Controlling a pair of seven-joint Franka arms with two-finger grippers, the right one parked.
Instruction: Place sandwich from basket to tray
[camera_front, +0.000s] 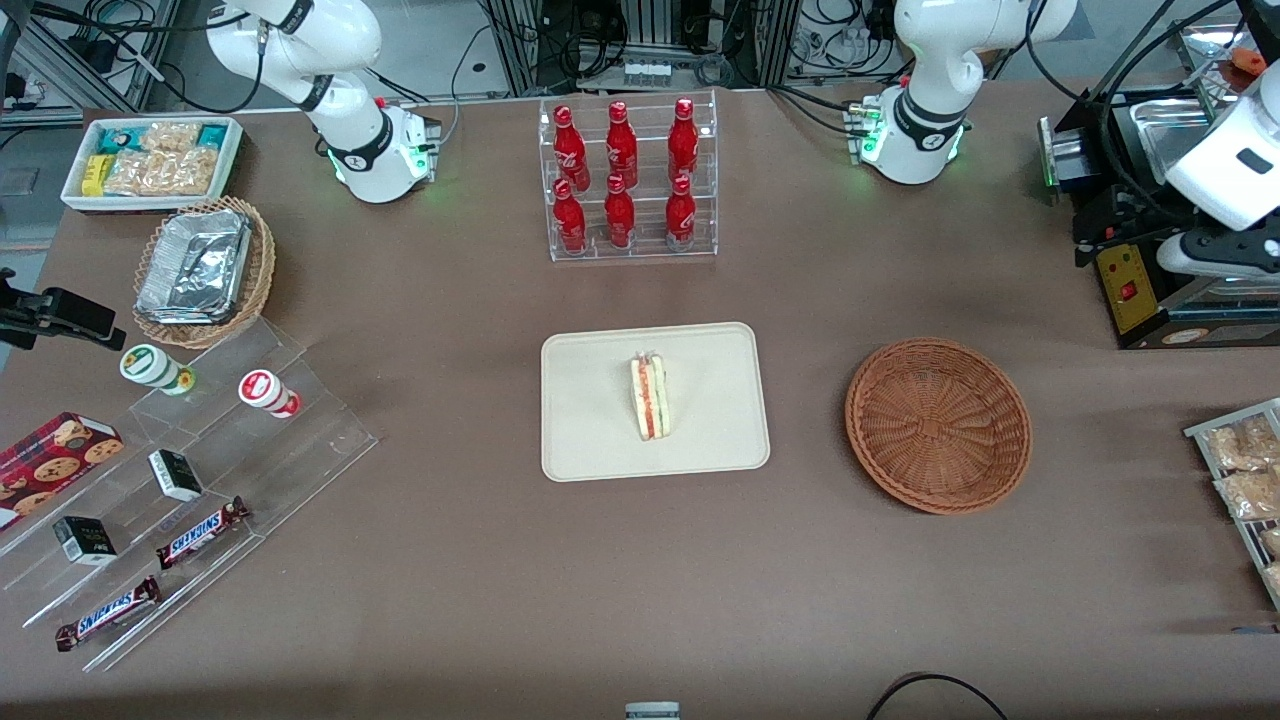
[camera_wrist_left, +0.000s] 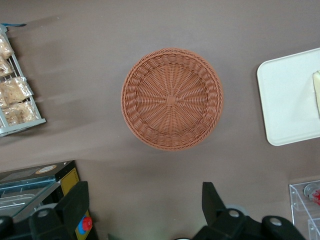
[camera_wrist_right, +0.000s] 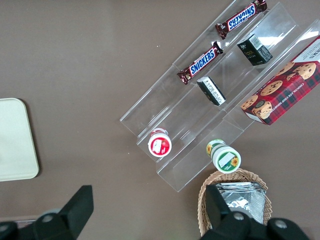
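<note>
Room: a lab space with cable racks and equipment at the edge of the table farthest from the front camera, and a black machine with a red button (camera_front: 1129, 291) toward the working arm's end.
Table (camera_front: 640, 590): a wide brown matte surface, flat and even; it looks grippy enough that things set on it should stay put.
Bottle rack (camera_front: 628, 180): a clear stand of six red bottles, farther from the front camera than the tray.
Tray (camera_front: 600, 440): a flat cream rectangle with rounded corners and a low rim, mid-table, well apart from the basket.
Basket (camera_front: 938, 424): a round, shallow, reddish-brown wicker bowl, seen with nothing in it, lying toward the working arm's end.
Gripper (camera_wrist_left: 145, 210): the left arm's gripper hangs above the table near the basket, its two dark fingers spread wide and holding nothing.
Sandwich (camera_front: 650, 397): a small pale wedge standing on the tray, near its middle, with red-orange and green filling showing along the edge that faces up. The task looks done.
Handling: the sandwich is probably light, soft and easily crushed, and its layers could slide apart. If it needed moving, a gentle pinch across the two flat bread faces, low on the wedge, seems safest.
</note>
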